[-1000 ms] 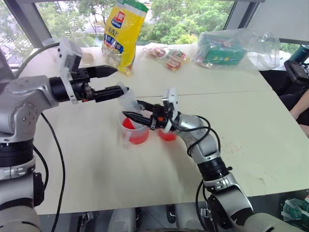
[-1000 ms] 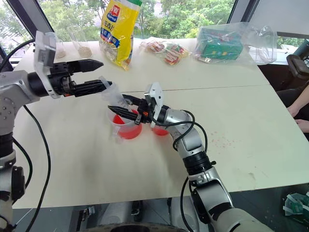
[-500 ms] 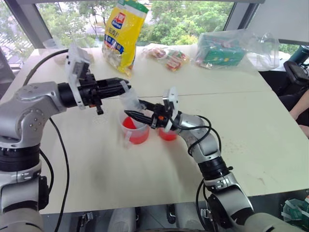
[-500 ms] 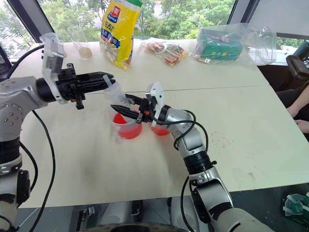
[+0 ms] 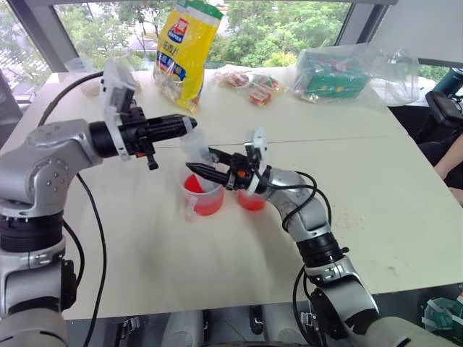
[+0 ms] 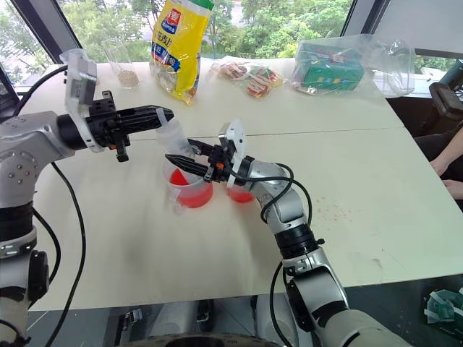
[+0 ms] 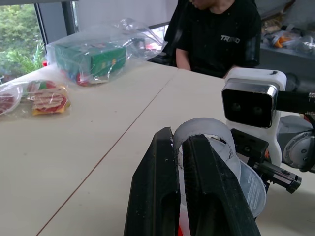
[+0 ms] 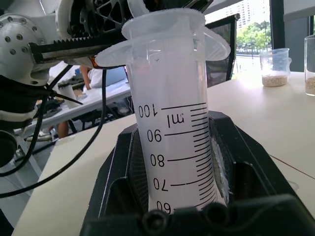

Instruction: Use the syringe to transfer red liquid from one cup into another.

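The syringe [image 5: 194,147] stands tilted over the handled cup [image 5: 203,196], which holds red liquid [image 5: 208,204]. Its lower end is down inside that cup, below my right fingers. My right gripper [image 5: 198,160] reaches in from the right and is shut on the clear barrel; in the right wrist view the graduation marks [image 8: 173,147] sit between the black fingers [image 8: 122,167]. My left gripper [image 5: 187,123] comes level from the left and is shut on the white plunger top [image 7: 203,132]. The smaller cup [image 5: 251,202], also showing red, stands just right of the handled one, partly behind my right wrist.
A yellow bag [image 5: 184,45], snack packets [image 5: 253,83] and a bagged green box [image 5: 331,72] lie along the table's far side. Clear cups with beige grains [image 6: 124,63] stand far left. A person in a black shirt [image 7: 221,34] sits at the table's right side.
My left gripper stood open around the plunger top a second ago; it has since shut on it. The right gripper and syringe have stayed put.
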Tool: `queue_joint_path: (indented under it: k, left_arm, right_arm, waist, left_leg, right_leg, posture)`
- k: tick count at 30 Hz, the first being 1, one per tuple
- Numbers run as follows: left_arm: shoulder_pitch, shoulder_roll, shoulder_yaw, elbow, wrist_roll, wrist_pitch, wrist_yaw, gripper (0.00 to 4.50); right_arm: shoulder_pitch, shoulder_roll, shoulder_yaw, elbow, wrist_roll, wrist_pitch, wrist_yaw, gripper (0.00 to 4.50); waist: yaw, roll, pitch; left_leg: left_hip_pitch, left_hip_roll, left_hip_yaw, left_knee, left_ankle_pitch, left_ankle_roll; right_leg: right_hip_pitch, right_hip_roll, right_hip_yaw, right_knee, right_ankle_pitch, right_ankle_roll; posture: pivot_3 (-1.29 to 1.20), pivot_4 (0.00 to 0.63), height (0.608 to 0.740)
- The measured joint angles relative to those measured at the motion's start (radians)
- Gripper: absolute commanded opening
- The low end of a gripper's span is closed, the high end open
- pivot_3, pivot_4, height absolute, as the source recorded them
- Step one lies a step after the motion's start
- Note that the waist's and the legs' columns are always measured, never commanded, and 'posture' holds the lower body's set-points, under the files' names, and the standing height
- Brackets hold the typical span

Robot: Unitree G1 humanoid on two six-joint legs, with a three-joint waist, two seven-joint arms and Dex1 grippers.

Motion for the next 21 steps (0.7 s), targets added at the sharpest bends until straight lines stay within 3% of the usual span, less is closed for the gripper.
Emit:
queue_joint_path:
  k: [21]
  left_arm:
    - [-0.062, 0.0, -0.014, 0.064, 0.002, -0.002, -0.012, 0.03]
  right_arm:
    - [-0.013, -0.001, -0.003, 0.021, 0.002, -0.007, -0.003, 1.33]
  waist:
    - [-0.001, 0.0, 0.0]
  left_leg:
    - [0.0, 0.0, 0.0, 0.0, 0.0, 0.0]
  right_leg:
    - [0.0, 0.0, 0.0, 0.0, 0.0, 0.0]
  posture:
    - [0.0, 0.15, 0.74]
